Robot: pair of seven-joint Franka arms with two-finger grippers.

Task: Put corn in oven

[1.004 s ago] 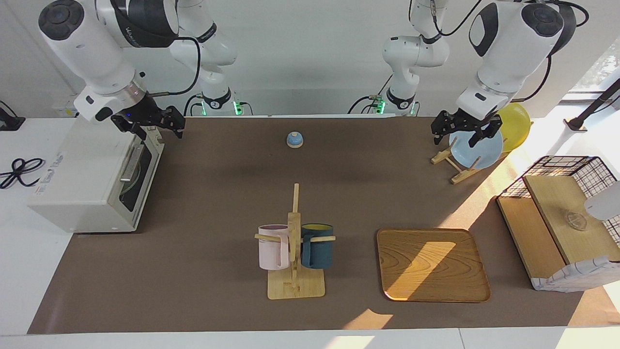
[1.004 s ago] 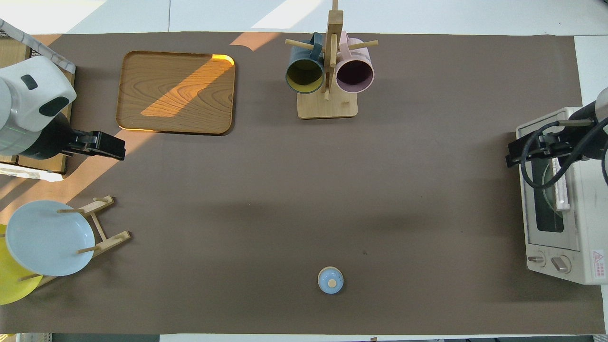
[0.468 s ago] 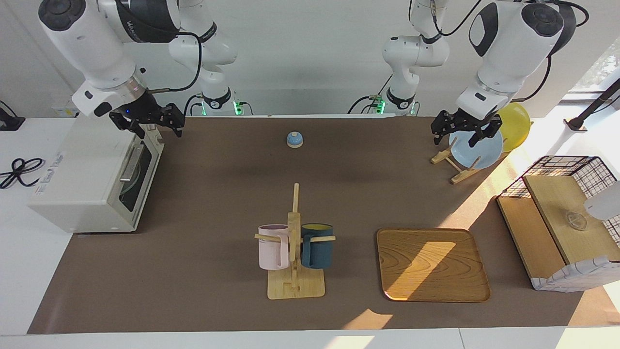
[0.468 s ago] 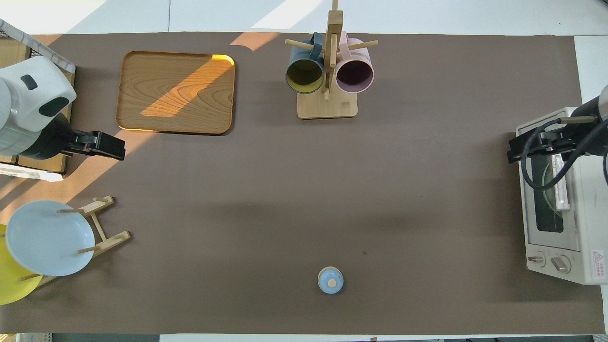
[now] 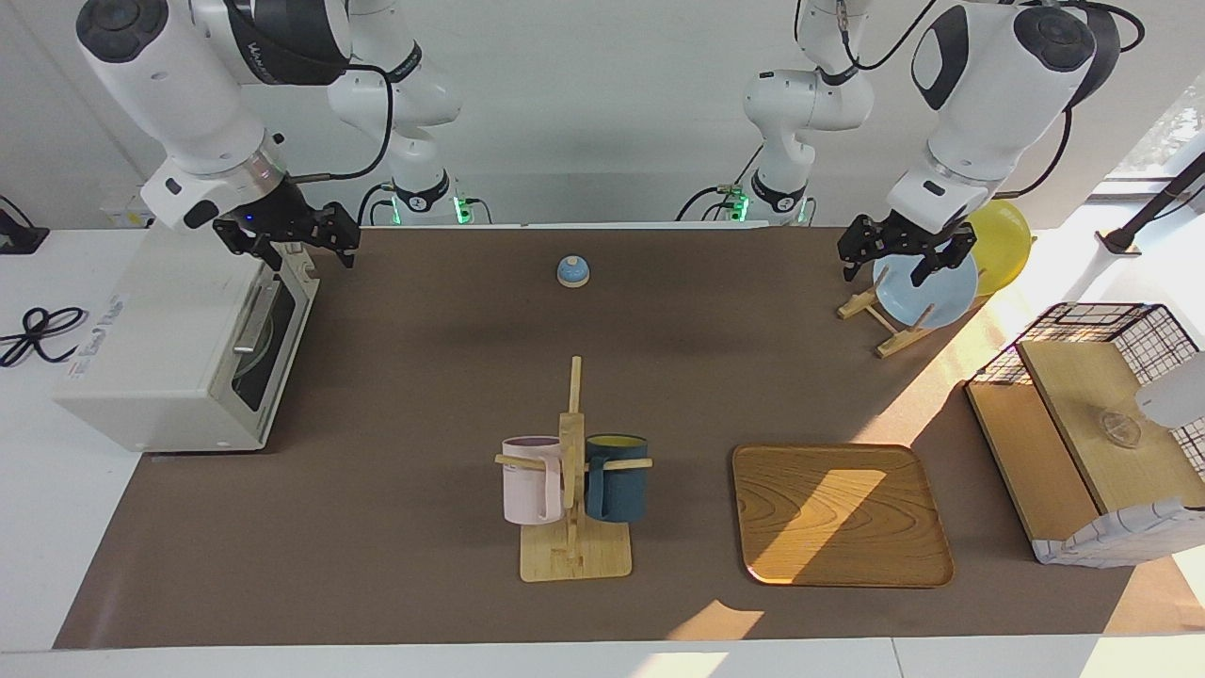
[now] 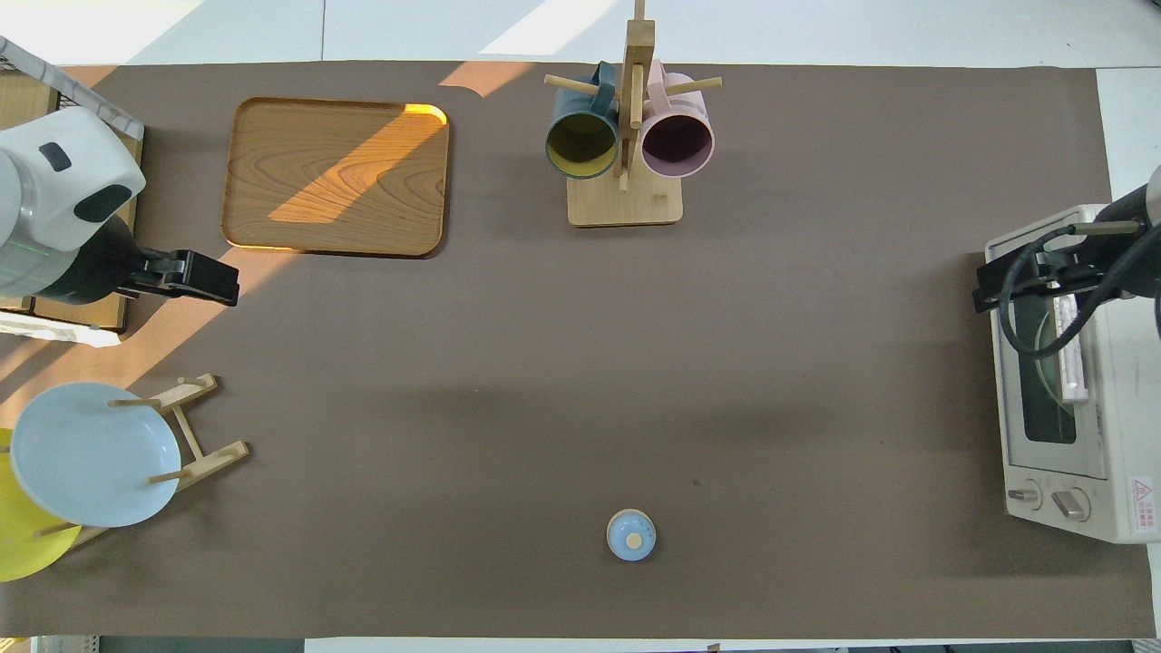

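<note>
Two open, empty grippers: the right gripper (image 5: pixel 287 240) hangs just above the oven (image 5: pixel 179 348), whose door (image 5: pixel 268 325) looks shut; the left gripper (image 5: pixel 906 256) waits over the plate rack (image 5: pixel 880 315). No corn visible anywhere.

A brown mat (image 5: pixel 424 377) covers the white table (image 5: pixel 56 527) before a white wall (image 5: pixel 602 113), with sunlight patches.

The middle of the counter (image 5: pixel 424 395) lies open, broken only by a small blue lid (image 5: pixel 572 271) close to the robots and the mug rack (image 5: pixel 572 490) farther out. The wooden tray (image 5: pixel 841 513) sits flat beside that rack. The oven (image 5: pixel 179 348), door shut, walls off the right arm's end; plate rack (image 5: pixel 894 306) and basket (image 5: pixel 1097 424) crowd the other.
</note>
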